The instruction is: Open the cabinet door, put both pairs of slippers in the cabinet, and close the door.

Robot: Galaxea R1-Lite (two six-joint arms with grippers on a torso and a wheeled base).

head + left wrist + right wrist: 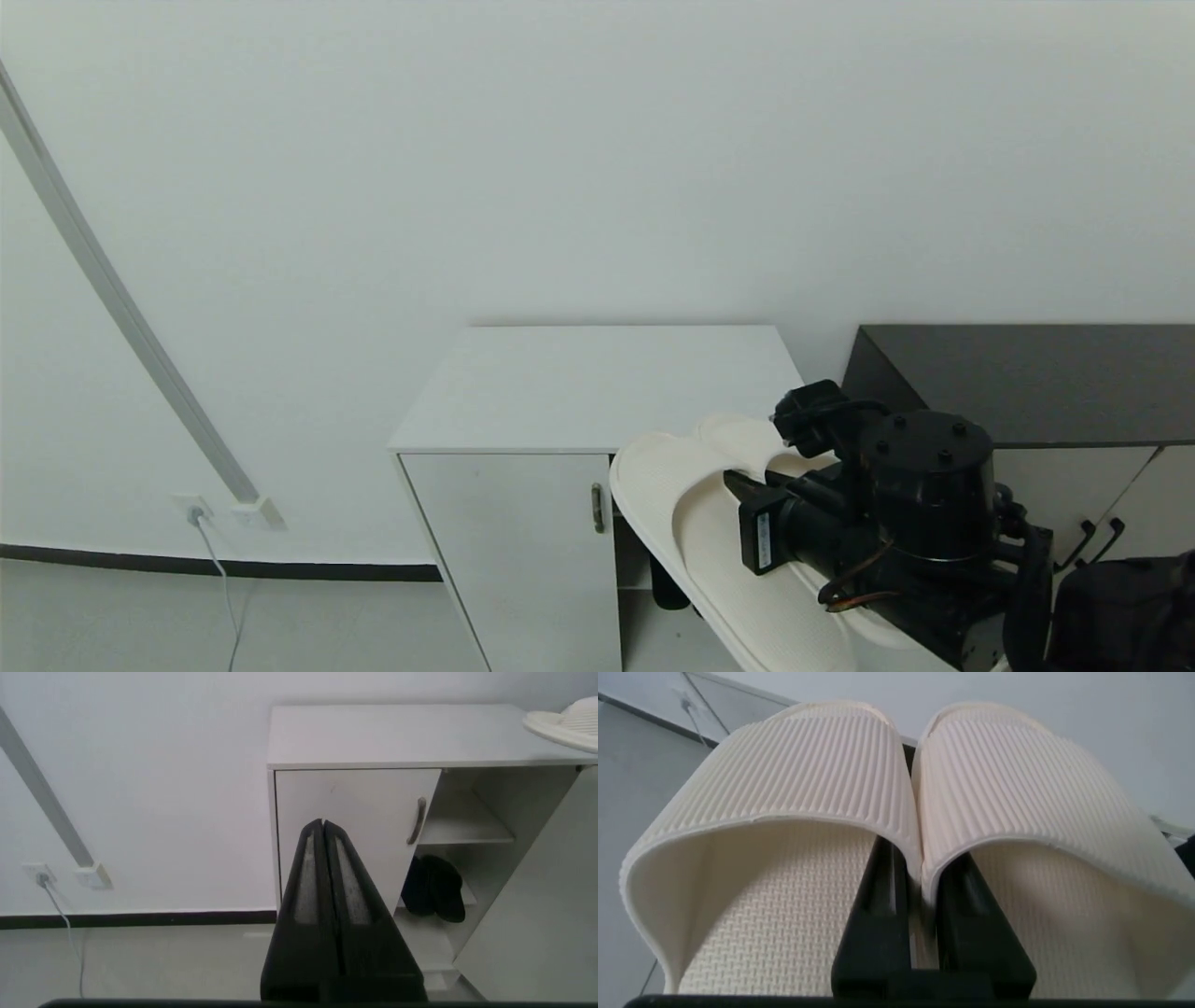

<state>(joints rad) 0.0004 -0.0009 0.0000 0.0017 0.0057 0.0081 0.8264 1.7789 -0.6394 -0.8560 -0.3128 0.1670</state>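
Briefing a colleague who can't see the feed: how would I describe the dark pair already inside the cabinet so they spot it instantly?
Find the white cabinet against the wall, its right half open beside the closed door. Inside, below the top shelf, sits the dark pair. It is black and stowed, unlike the cream slippers held in the right gripper.

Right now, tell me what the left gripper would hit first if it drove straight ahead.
Likely the cabinet's closed door panel: the shut left gripper points at it, beside the handle. The gap between them is unclear.
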